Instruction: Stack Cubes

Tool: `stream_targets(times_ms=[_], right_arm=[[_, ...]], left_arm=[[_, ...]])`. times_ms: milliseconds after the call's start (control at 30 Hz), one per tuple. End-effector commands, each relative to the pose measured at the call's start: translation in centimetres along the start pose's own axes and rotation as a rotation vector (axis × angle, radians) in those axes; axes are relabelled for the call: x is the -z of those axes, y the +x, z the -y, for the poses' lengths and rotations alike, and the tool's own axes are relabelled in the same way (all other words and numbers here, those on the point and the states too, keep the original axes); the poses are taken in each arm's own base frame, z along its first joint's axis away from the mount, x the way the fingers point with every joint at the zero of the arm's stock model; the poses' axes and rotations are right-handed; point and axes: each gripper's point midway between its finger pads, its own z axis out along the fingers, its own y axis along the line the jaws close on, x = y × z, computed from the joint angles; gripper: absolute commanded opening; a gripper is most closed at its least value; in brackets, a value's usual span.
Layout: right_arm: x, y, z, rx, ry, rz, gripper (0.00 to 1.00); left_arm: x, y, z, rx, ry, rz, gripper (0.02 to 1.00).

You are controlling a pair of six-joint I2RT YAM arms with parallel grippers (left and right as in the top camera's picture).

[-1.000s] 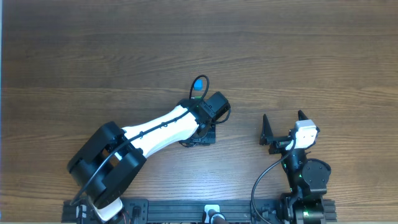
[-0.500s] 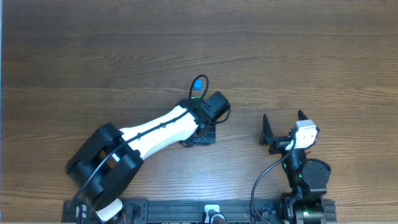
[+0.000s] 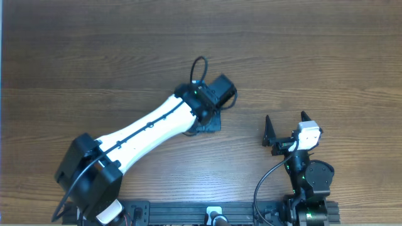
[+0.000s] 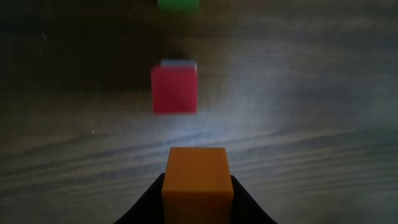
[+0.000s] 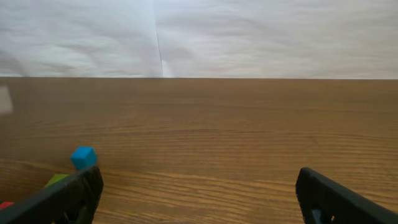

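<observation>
My left gripper is shut on an orange cube, which it holds over the wooden table. Just beyond it on the table lies a red cube, and a green cube sits farther off at the frame's edge. In the top view the left arm stretches to the table's middle and covers these cubes. My right gripper stands open near its base at the right with nothing between its fingers. The right wrist view shows a blue cube, the green cube and a sliver of the red cube.
Bare wooden table lies all around the arms. A pale wall rises behind the table's far edge in the right wrist view.
The left arm has stretched farther up the table and now covers the blue cube in the top view. The right arm has not moved.
</observation>
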Motion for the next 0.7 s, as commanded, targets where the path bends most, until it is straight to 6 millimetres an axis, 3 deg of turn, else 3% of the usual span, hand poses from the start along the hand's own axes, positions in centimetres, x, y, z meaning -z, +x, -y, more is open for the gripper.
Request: stream_targets(times_ms=[33,300,700], right_arm=[[0.0,0.2,0.2,0.003,0.007,-0.004,0.993],[0.0,0.2,0.2,0.004,0.007,-0.003,0.993],[0.0,0.2,0.2,0.003,0.007,-0.004,0.991]], left_arm=[[1.9,-2.6,-0.6,0.038,0.03,0.06,0.088],[0.7,-3.7,-2.0,0.054,0.003,0.043,0.073],[-0.6,-4.1,-1.1,0.009,0.02,0.029,0.069]])
